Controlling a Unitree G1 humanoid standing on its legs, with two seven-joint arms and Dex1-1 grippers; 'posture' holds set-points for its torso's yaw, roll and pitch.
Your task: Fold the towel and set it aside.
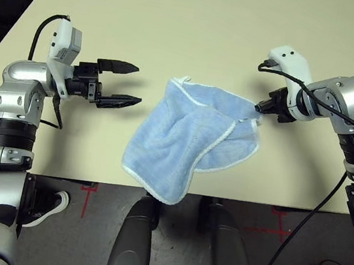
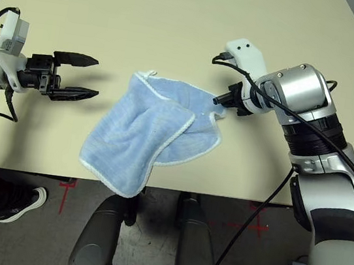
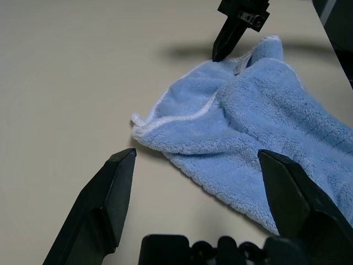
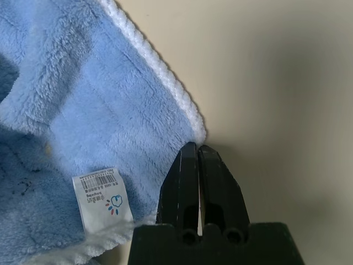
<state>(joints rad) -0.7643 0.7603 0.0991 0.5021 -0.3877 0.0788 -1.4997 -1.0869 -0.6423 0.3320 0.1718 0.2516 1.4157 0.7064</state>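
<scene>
A: Where is the towel point(image 1: 189, 141) placed, and what is being done to it?

B: It is spread, rumpled and partly doubled over, near the front edge of the table point(image 1: 178, 27), with its lowest corner hung just past that edge. The right gripper point(image 1: 259, 108) is set at the towel's right-hand corner, its fingers point(image 4: 199, 182) pressed fully together. From the right wrist view the tips are seen just at the white edging point(image 4: 165, 77), beside the small white tag point(image 4: 103, 197); whether cloth is actually pinched between them cannot be told.

A: And the left gripper point(image 1: 126, 84)?

B: It is held level and well apart from the towel's left side, fingers point(image 3: 105, 204) spread wide, nothing between them.

A: How should the step be done well?

B: The corner hold should be confirmed before anything is lifted, since only the very edge seems to be caught and fluffy terry could slip out. The matching corner with the little loop point(image 3: 135, 118) would best be taken by the left gripper, so that both corners are raised evenly and no twist is dragged in.

A: Which way is the towel laid?

B: Its long axis is run diagonally, from the far right corner at the right gripper down toward the near left corner over the table edge. The upper layer is folded across that line.
</scene>
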